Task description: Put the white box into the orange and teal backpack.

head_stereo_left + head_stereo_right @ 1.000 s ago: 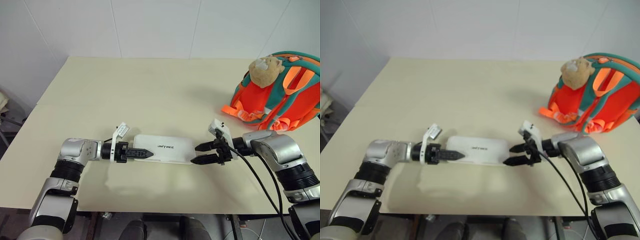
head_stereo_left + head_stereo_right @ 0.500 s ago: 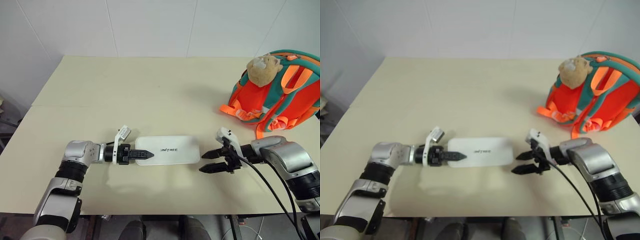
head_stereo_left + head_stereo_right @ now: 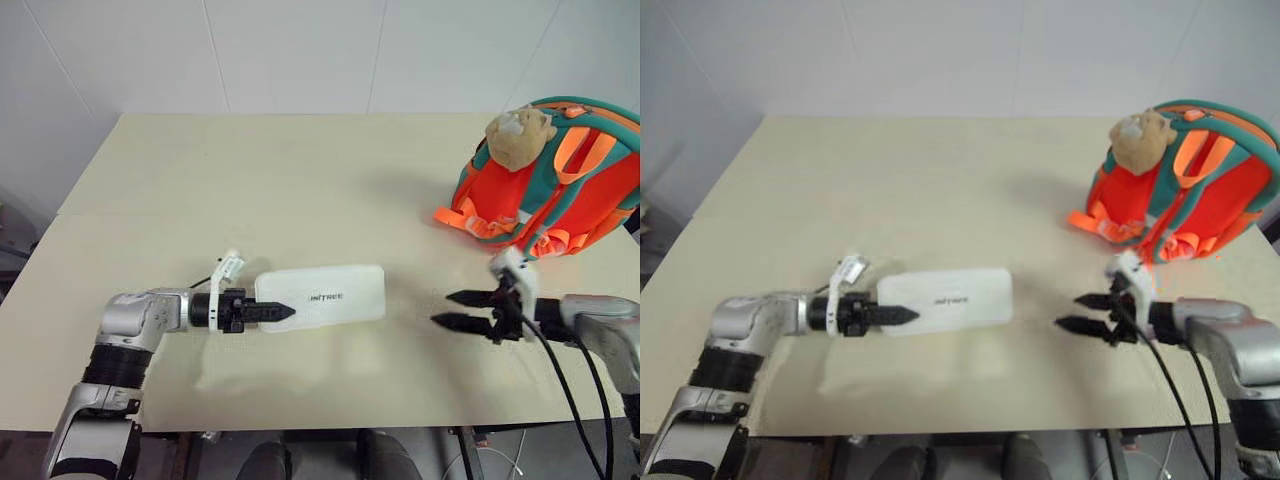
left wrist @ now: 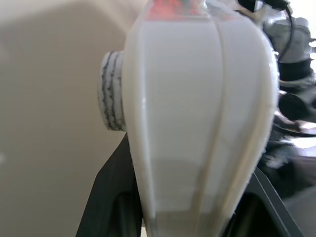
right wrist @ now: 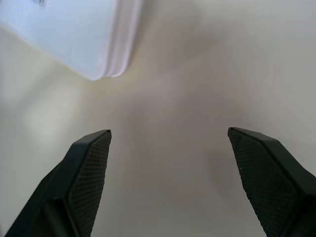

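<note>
Left eye view: the white box [image 3: 325, 295], clamped by its left end alone in the left pincer [image 3: 262, 311] above the near tabletop [image 3: 300, 180], could sag or slip before the far-right orange and teal backpack [image 3: 560, 190] is reached, the right pincer [image 3: 462, 309] being spread wide and empty.

White box [image 3: 325, 296], smooth satin plastic, clamped in left gripper [image 3: 272, 312]; backpack [image 3: 560, 180], orange-and-teal woven cloth, beyond right gripper [image 3: 452, 309]; its fingers [image 5: 89, 173] black, cross-hatched; table [image 3: 300, 190] matt cream.
</note>
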`<action>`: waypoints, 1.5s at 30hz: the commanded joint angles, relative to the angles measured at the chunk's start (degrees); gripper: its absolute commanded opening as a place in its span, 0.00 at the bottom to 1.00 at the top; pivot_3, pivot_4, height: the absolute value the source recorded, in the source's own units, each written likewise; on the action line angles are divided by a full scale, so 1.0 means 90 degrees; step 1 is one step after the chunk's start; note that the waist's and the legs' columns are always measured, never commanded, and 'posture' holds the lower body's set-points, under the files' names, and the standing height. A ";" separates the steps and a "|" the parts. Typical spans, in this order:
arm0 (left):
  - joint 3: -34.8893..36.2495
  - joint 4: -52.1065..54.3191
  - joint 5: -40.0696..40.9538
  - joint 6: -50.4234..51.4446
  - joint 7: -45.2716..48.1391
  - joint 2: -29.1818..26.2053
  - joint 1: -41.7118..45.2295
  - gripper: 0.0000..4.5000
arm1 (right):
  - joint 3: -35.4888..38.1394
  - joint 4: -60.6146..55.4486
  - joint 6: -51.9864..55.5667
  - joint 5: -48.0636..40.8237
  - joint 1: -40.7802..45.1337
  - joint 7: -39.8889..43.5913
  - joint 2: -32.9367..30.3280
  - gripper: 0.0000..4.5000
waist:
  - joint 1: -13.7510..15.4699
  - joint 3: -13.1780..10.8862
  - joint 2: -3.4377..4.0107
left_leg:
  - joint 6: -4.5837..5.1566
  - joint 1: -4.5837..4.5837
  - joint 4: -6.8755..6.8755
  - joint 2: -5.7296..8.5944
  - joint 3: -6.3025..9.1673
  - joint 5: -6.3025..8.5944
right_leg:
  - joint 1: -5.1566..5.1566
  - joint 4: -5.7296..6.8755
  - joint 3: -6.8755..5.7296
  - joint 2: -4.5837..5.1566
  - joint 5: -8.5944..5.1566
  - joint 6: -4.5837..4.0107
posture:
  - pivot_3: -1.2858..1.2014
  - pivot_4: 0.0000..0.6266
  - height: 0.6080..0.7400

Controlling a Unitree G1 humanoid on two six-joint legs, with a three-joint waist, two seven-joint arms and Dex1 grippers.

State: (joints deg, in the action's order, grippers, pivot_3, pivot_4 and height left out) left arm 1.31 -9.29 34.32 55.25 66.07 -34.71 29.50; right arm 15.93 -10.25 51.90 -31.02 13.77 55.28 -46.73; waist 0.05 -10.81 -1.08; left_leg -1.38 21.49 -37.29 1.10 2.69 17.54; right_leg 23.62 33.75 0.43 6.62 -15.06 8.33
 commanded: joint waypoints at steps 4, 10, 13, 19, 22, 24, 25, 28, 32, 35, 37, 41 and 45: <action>0.0462 0.1369 0.0290 -0.1046 0.0332 -0.0239 -0.0403 0.30 | 0.1665 -0.0434 -0.1043 0.0029 -0.0348 -0.1505 0.0755 1.00 | 0.0017 -0.0001 0.0002 | -0.0021 0.0002 0.0012 0.0000 -0.0006 -0.0008 | 0.0000 0.0002 0.0004 0.0003 0.0000 0.0000 | 0.52 0.24 1.00; 0.0348 0.1375 0.0131 -0.1456 0.0368 -0.0377 -0.0388 0.30 | 0.1987 -0.0145 -0.1694 0.0249 -0.0165 -0.2363 0.0873 1.00 | 0.0001 -0.0001 0.0002 | 0.0000 -0.0001 0.0009 0.0002 -0.0011 0.0002 | -0.0002 -0.0015 0.0004 0.0000 0.0000 0.0001 | 0.52 0.24 1.00; 0.0362 0.1459 0.0166 -0.1522 0.0385 -0.0458 -0.0481 0.30 | 0.2278 0.0123 -0.1964 0.0270 -0.0073 -0.2586 0.0715 1.00 | -0.0008 -0.0001 0.0003 | 0.0002 -0.0001 0.0009 0.0002 -0.0013 0.0001 | -0.0002 -0.0011 0.0005 0.0000 0.0000 0.0001 | 0.52 0.24 1.00; 0.0423 0.1518 0.0252 -0.1520 0.0340 -0.0593 -0.0696 0.30 | 0.2476 0.0418 -0.1885 0.0180 -0.0072 -0.2434 0.0215 1.00 | -0.0015 -0.0004 0.0007 | 0.0009 0.0000 0.0013 0.0000 -0.0014 0.0004 | -0.0002 0.0008 0.0005 -0.0003 0.0000 0.0001 | 0.52 0.24 1.00; 0.0426 0.1500 0.0266 -0.1501 0.0320 -0.0595 -0.0720 0.30 | 0.2291 0.1016 -0.1967 0.0126 0.0351 -0.2405 0.0165 1.00 | -0.0026 -0.0004 0.0007 | 0.0013 -0.0003 0.0004 0.0000 -0.0016 0.0004 | -0.0010 0.0001 0.0005 -0.0002 0.0001 0.0001 | 0.52 0.24 1.00; 0.0431 0.1515 0.0290 -0.1473 0.0306 -0.0594 -0.0737 0.30 | 0.2082 0.1403 -0.2061 0.0140 0.0670 -0.2323 0.0182 1.00 | -0.0036 -0.0004 0.0007 | 0.0014 -0.0009 0.0002 0.0001 -0.0019 0.0004 | -0.0011 -0.0006 0.0008 -0.0002 0.0000 0.0001 | 0.52 0.24 1.00; 0.0430 0.1513 0.0297 -0.1465 0.0301 -0.0594 -0.0738 0.30 | 0.2010 0.1527 -0.2102 0.0155 0.0766 -0.2290 0.0183 1.00 | -0.0038 -0.0004 0.0007 | 0.0015 -0.0012 0.0004 0.0001 -0.0021 0.0002 | -0.0010 -0.0002 0.0008 -0.0003 0.0000 0.0001 | 0.52 0.24 1.00; 0.0467 0.1577 0.0338 -0.1414 0.0294 -0.0660 -0.0823 0.30 | 0.1655 0.2181 -0.2162 0.0151 0.1360 -0.2113 0.0219 1.00 | -0.0051 -0.0004 0.0008 | 0.0014 -0.0019 0.0007 -0.0004 -0.0019 0.0000 | -0.0010 0.0006 0.0008 -0.0008 -0.0002 -0.0004 | 0.52 0.24 1.00; 0.0566 0.1692 0.0408 -0.1326 0.0230 -0.0737 -0.0925 0.30 | 0.1236 0.2958 -0.2371 0.0241 0.2031 -0.1813 0.0217 1.00 | -0.0043 -0.0006 0.0010 | 0.0013 -0.0017 0.0006 -0.0004 -0.0019 0.0000 | -0.0009 0.0008 0.0008 -0.0007 -0.0002 -0.0004 | 0.52 0.24 1.00; 0.0650 0.1789 0.0465 -0.1274 0.0164 -0.0767 -0.1013 0.30 | 0.0899 0.3690 -0.2732 0.0460 0.2538 -0.1601 0.0240 1.00 | -0.0041 -0.0006 0.0011 | 0.0013 -0.0015 0.0009 -0.0003 -0.0021 0.0000 | -0.0009 0.0011 0.0008 -0.0006 -0.0002 -0.0003 | 0.52 0.24 1.00; 0.0688 0.1801 0.0480 -0.1278 0.0139 -0.0773 -0.1049 0.30 | 0.0728 0.4258 -0.3035 0.0638 0.2875 -0.1537 0.0275 1.00 | -0.0051 -0.0006 0.0011 | 0.0012 -0.0012 0.0012 -0.0004 -0.0021 0.0000 | -0.0009 0.0011 0.0007 -0.0007 -0.0002 -0.0003 | 0.52 0.24 1.00; 0.0752 0.1822 0.0505 -0.1297 0.0078 -0.0778 -0.1095 0.30 | 0.0482 0.5261 -0.3628 0.0927 0.3465 -0.1457 0.0376 1.00 | -0.0054 -0.0007 0.0012 | 0.0006 -0.0007 0.0015 -0.0004 -0.0025 -0.0003 | -0.0006 0.0005 0.0007 -0.0007 -0.0002 -0.0003 | 0.52 0.24 1.00; 0.0803 0.1849 0.0526 -0.1295 0.0030 -0.0787 -0.1120 0.30 | 0.0457 0.5846 -0.4198 0.0989 0.3876 -0.1350 0.0595 0.86 | -0.0057 -0.0008 0.0014 | -0.0013 -0.0005 0.0017 -0.0005 -0.0027 -0.0013 | -0.0004 0.0003 0.0006 -0.0007 -0.0002 -0.0003 | 0.52 0.24 1.00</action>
State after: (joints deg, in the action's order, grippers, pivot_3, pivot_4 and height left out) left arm 6.79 4.96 37.01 43.85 66.20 -41.20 19.47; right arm 19.35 42.07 17.17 -21.91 46.82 42.11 -41.29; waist -0.46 -10.88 -0.95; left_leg -1.51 21.45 -37.14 1.06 2.44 17.41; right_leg 23.58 33.78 0.49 6.56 -15.07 8.31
